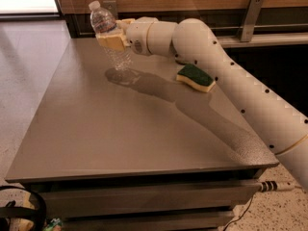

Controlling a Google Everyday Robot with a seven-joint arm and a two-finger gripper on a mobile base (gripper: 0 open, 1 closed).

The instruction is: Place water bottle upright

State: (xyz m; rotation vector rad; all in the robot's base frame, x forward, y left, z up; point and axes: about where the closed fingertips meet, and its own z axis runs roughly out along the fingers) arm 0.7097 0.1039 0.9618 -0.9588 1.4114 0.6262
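Most of the near part of the grey table (120, 143) is bare. The white arm (240, 85) reaches across it from the right. Beyond the arm's middle, a green and yellow sponge (195, 77) lies flat on the table. Farther back, near the far left corner, the gripper (111, 38) is clamped around the middle of the water bottle (103, 21). The bottle stands almost upright with its white cap on top, leaning a little to the left. Its base is very close to the table, but whether it touches cannot be told. The task seems nearly finished: what remains is to settle the base, straighten the bottle and let go of it.
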